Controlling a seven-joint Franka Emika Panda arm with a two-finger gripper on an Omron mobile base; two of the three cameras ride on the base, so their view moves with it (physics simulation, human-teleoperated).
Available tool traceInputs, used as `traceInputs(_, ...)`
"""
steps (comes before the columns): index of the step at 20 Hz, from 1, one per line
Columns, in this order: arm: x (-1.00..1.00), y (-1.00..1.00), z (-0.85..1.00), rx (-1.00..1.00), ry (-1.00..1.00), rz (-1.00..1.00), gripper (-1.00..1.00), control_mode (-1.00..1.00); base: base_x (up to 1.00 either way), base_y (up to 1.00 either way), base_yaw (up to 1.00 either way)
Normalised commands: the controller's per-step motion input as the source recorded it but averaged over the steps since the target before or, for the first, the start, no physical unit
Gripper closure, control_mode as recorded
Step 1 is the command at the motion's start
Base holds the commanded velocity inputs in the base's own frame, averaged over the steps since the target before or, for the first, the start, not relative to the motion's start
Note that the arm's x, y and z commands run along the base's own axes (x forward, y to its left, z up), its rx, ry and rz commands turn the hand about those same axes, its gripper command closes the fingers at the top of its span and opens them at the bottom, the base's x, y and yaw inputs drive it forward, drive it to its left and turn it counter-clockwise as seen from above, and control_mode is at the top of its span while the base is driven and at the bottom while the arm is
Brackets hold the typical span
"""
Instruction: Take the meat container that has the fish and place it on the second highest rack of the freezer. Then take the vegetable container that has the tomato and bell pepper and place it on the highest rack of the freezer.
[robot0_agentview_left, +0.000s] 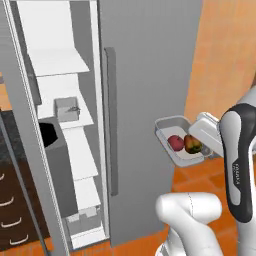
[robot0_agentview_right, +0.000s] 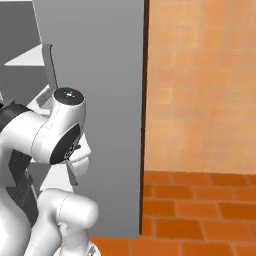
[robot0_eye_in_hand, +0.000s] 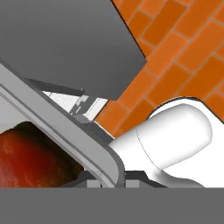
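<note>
Gripper (robot0_agentview_left: 200, 131) clenched on rim of vegetable container (robot0_agentview_left: 176, 138), tomato (robot0_agentview_left: 175, 143) and bell pepper (robot0_agentview_left: 192, 144) inside, held beside closed fridge (robot0_agentview_left: 145, 100) door. Risks tilting, spilling produce, or clipping door edge swinging toward highest rack (robot0_agentview_left: 55, 62).

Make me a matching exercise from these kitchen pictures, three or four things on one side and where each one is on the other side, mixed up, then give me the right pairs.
Things:
1. tomato
2. bell pepper
3. fish container
4. gripper

Places:
A. on a white shelf inside the open freezer
B. shut on the rim of the vegetable container, out in front of the closed fridge door
C. in the held container, on the side nearer the fridge door
D. in the held container, on the side nearer the hand

Pairs: 1-C, 2-D, 3-A, 4-B
</note>
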Motion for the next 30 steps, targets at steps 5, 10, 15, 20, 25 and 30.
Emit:
traceInputs(5, 0.00, 0.00, 0.00, 0.00, 0.00, 0.00, 1.00, 1.00, 0.01, -0.01, 0.61)
traceInputs(10, 0.00, 0.00, 0.00, 0.00, 0.00, 0.00, 1.00, 1.00, 0.10, 0.01, 0.43)
traceInputs(15, 0.00, 0.00, 0.00, 0.00, 0.00, 0.00, 1.00, 1.00, 0.35, 0.00, 0.38)
traceInputs(20, 0.00, 0.00, 0.00, 0.00, 0.00, 0.00, 1.00, 1.00, 0.46, 0.01, 0.33)
traceInputs(25, 0.00, 0.00, 0.00, 0.00, 0.00, 0.00, 1.00, 1.00, 0.34, 0.00, 0.29)
traceInputs(30, 0.00, 0.00, 0.00, 0.00, 0.00, 0.00, 1.00, 1.00, 0.54, 0.00, 0.16)
